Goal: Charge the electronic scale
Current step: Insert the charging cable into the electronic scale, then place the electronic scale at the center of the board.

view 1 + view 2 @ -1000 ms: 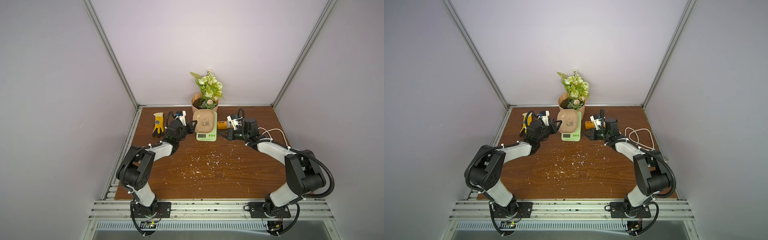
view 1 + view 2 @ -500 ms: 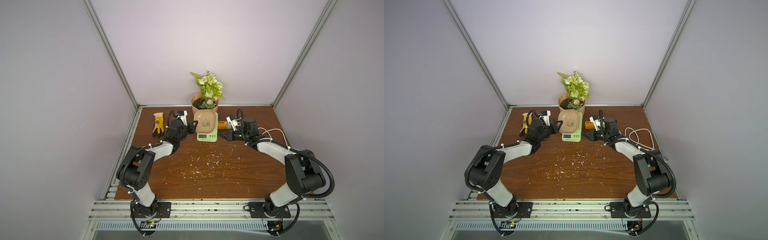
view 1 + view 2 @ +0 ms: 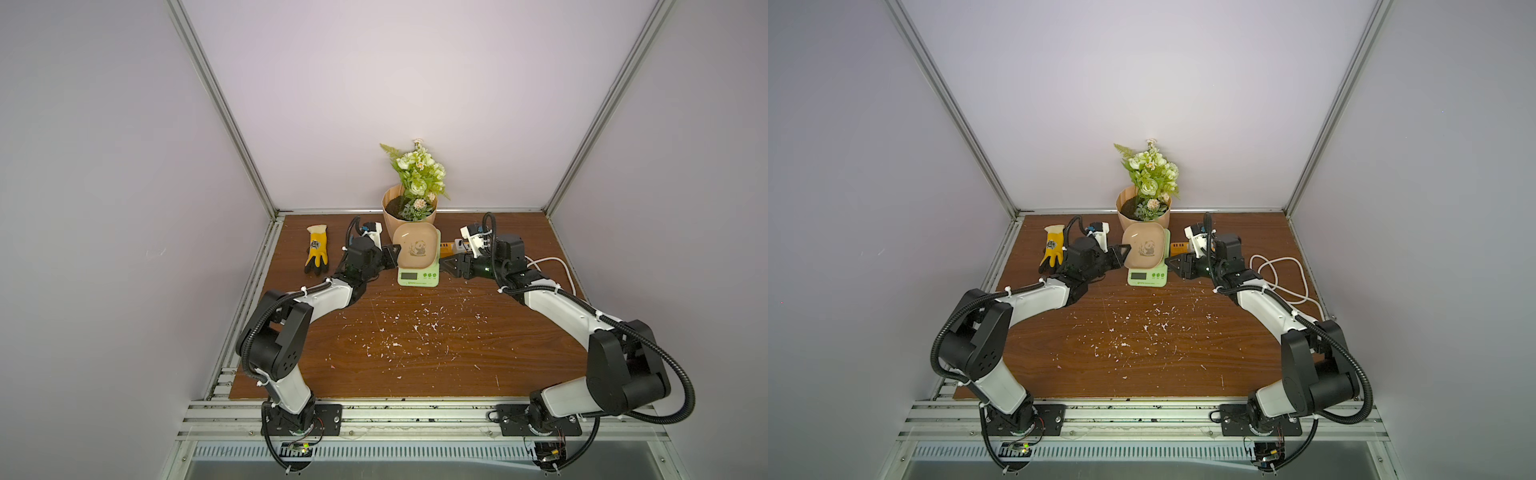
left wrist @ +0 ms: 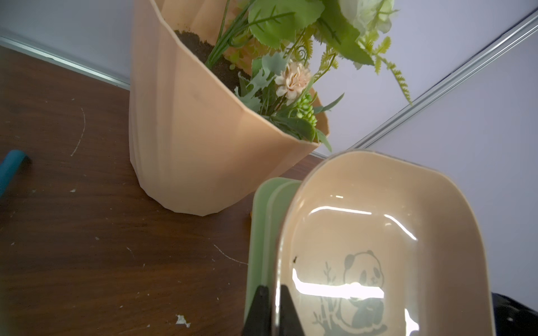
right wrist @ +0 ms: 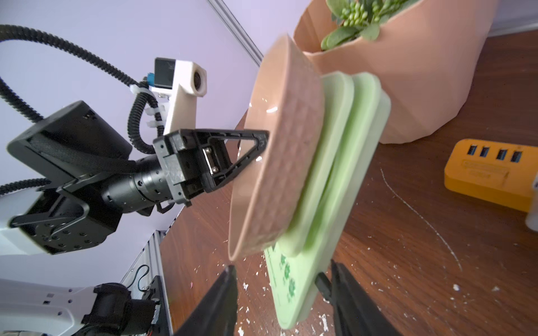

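Note:
The electronic scale, light green with a grey display, is held up above the back middle of the table in both top views. Its tan panda tray rests on top. My left gripper is shut on the tray's rim, seen from across as well. At the scale's opposite side my right gripper is open, its fingers either side of the scale's body. A small black plug sits against the scale's side edge, beside one finger.
A tan flower pot stands right behind the scale. An orange power strip lies just right of it, also in the right wrist view. A white cable loops at far right. A yellow glove lies back left. White flecks litter the wood.
My right gripper has gone from shut to open beside the scale. Both arms have stayed almost where they were, and the left gripper keeps its hold on the tray rim.

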